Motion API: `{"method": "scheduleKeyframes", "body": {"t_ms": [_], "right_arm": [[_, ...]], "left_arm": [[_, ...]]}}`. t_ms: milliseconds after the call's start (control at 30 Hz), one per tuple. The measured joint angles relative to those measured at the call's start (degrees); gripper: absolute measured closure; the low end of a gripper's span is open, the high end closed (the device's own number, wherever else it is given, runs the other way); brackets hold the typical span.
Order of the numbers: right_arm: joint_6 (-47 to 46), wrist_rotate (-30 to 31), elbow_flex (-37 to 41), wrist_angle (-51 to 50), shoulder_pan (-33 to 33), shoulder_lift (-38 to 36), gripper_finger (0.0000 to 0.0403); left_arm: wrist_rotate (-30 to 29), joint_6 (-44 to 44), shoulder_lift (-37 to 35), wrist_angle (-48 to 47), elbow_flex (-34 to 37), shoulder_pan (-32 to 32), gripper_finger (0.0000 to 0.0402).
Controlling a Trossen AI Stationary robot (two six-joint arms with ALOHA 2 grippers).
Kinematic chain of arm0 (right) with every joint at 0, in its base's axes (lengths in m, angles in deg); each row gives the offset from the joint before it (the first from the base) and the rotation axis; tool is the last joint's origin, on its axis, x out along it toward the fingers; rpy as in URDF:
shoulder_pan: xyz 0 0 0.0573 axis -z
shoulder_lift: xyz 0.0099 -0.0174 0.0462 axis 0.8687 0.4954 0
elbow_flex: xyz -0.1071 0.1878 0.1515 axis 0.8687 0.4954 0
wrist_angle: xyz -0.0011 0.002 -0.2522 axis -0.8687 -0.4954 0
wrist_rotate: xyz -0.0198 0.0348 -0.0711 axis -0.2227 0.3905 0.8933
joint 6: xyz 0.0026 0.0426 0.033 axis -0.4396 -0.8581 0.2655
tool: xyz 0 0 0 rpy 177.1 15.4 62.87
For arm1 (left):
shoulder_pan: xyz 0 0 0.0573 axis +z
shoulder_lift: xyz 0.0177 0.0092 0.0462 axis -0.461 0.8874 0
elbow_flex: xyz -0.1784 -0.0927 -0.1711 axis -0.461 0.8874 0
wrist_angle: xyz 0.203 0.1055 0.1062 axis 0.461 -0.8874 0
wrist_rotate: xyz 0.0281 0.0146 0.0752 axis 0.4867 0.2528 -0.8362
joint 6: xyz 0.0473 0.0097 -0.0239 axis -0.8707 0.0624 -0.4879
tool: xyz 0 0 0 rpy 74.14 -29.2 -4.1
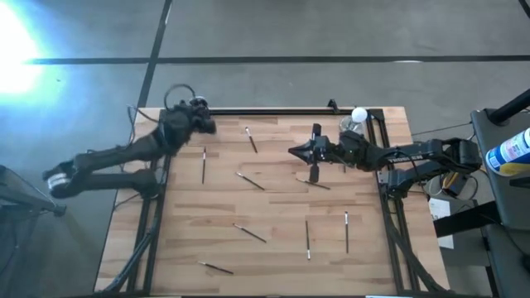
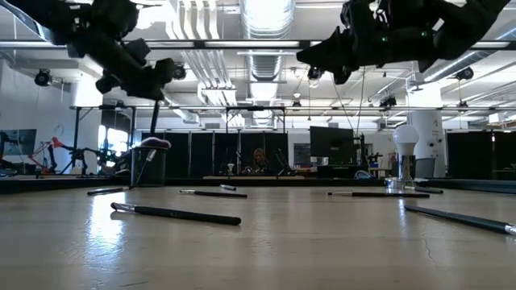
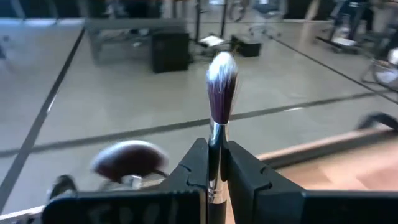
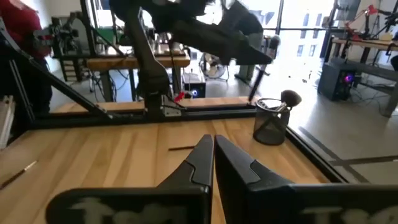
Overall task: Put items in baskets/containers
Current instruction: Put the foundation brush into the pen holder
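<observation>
The left gripper (image 3: pixel 214 171) is clamped on a dark-handled makeup brush with a pale-tipped purple head (image 3: pixel 219 93), directly above the small black mesh cup (image 4: pixel 271 121), which already holds a wide round-headed brush (image 4: pixel 290 98). The right gripper (image 4: pixel 212 152) is fully closed and empty above the wooden table (image 1: pixel 273 211); thin loose brushes (image 1: pixel 249 180) lie around it.

Corner glare — bright ceiling lights, blur
</observation>
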Motion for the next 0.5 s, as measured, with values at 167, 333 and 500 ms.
{"method": "scheduleKeyframes", "body": {"t_ms": [167,333,500], "right_arm": [[-0.2,0.0,1.4,1.8,0.0,0.0,0.0394],[0.2,0.0,1.6,1.9,0.0,0.0,0.0394],[1.7,0.0,1.7,2.0,0.0,0.0,0.0394]], "left_arm": [[11.1,-0.9,2.7,2.8,0.0,13.9,0.0376],[12.6,-2.7,7.6,4.5,0.0,20.3,0.0376],[12.5,-4.0,14.3,9.2,0.1,21.6,0.0376]]}}
